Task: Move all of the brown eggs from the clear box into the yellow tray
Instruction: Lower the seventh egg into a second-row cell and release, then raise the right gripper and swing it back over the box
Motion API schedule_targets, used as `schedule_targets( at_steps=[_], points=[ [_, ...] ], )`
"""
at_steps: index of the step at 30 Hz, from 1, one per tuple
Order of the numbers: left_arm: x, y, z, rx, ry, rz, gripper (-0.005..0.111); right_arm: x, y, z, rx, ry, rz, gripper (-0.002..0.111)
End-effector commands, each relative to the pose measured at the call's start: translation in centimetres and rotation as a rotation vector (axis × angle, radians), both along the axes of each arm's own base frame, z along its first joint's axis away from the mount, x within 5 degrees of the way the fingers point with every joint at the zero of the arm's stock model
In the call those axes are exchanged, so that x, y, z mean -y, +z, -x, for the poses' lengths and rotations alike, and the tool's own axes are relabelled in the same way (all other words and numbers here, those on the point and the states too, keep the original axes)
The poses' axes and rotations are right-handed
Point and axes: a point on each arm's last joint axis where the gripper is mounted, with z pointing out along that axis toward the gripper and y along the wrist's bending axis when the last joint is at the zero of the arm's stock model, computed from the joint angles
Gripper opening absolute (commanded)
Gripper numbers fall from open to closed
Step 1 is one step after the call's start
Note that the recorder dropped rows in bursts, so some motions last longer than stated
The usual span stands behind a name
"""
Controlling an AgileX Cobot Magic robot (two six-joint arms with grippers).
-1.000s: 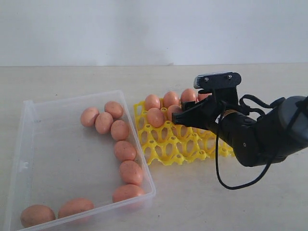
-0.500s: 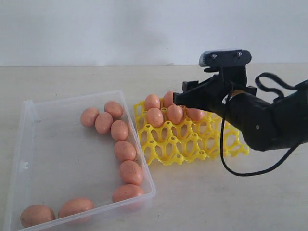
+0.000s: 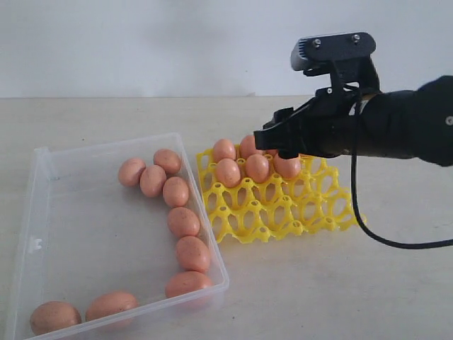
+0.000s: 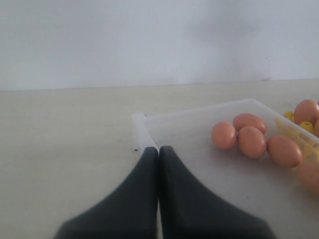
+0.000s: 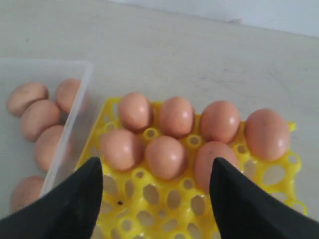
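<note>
Hovering above the filled cups of the yellow tray [image 3: 283, 212], your right gripper [image 3: 272, 144] has its fingers spread wide with nothing between them; the right wrist view shows only seated eggs in the gap. Seven brown eggs [image 3: 257, 168] stand on end in the tray, four in the row along the edge farthest from the exterior camera and three in the row beside it. That order looks deliberate: filling from the far edge inward leaves the nearer cups bare, so a later approach need not pass low over eggs already seated.

Nine more eggs [image 3: 184, 222] lie on their sides in the clear box [image 3: 92, 219]. Most form a line against the box edge that faces the tray, and two rest near the corner closest to the camera. The smooth floor probably lets them settle against the walls. The box and tray sit just beside each other on the table [image 3: 318, 290], which keeps each carry short.

Your left gripper [image 4: 158, 154] has its fingers pressed together, empty, just outside a box corner on the side away from the tray. It seems parked clear of the working arm. By my reading, less than half the eggs are across and a fresh pick from the box comes next.
</note>
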Motion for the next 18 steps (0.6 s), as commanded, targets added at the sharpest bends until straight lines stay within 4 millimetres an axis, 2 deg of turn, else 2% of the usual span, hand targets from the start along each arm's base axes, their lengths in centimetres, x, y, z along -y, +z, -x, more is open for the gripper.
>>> schedule_targets(
  at_steps=[1,5,8,15,17,18],
  points=[
    [0.0,0.1,0.0,0.007,-0.005,0.005,-0.004,-2.1,1.8,0.8,-0.047,0.121,0.032,0.059],
    [0.0,0.1,0.0,0.007,-0.005,0.005,-0.004,-5.2,3.9,0.8,-0.006,0.200,0.003,0.059],
    [0.0,0.1,0.0,0.007,-0.005,0.005,-0.004,-8.1,4.3,0.0,-0.029,0.255,-0.002,0.059],
    [0.0,0.1,0.0,0.007,-0.005,0.005,-0.004,-17.2,2.6,-2.9,-0.195,0.348,0.032,0.059],
    [0.0,0.1,0.0,0.007,-0.005,0.005,-0.004,-19.9,1.4,-4.9,-0.277,0.267,0.013,0.059],
    [0.0,0.1,0.0,0.007,-0.005,0.005,-0.004,-20.5,0.9,-5.6,-0.310,0.225,0.018,0.059]
  ],
)
